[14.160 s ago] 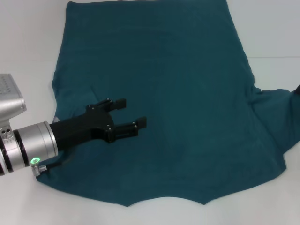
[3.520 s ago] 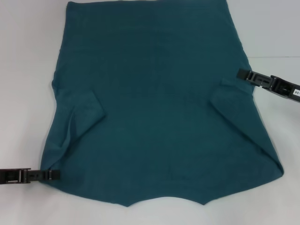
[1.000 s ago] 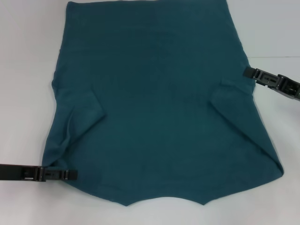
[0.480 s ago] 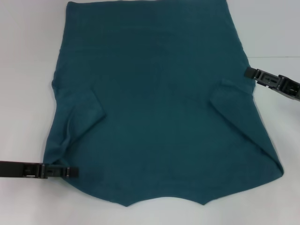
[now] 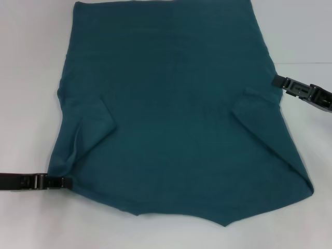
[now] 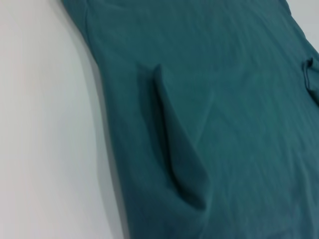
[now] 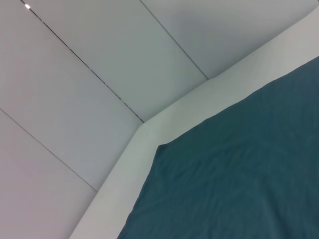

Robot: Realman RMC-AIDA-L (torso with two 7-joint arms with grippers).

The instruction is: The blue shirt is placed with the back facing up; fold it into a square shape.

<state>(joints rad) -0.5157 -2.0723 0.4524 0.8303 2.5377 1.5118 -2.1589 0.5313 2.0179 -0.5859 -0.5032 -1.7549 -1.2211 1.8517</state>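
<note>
No writing is showing on the blue shirt (image 5: 176,104); it is lying plain side up, a soft, matte teal cloth spread flat across the white table (image 5: 26,67), both sleeves folded inward into rumpled flaps. My left gripper (image 5: 54,182) is reaching in low and level from the shirt's left side, its tip touching the cloth's near left corner; I cannot tell whether its fingers are pinching the fabric. My right gripper (image 5: 282,82) is hovering slanted well above the shirt's right edge, just beside the folded right sleeve, and its fingers' state is equally unclear to me.
</note>
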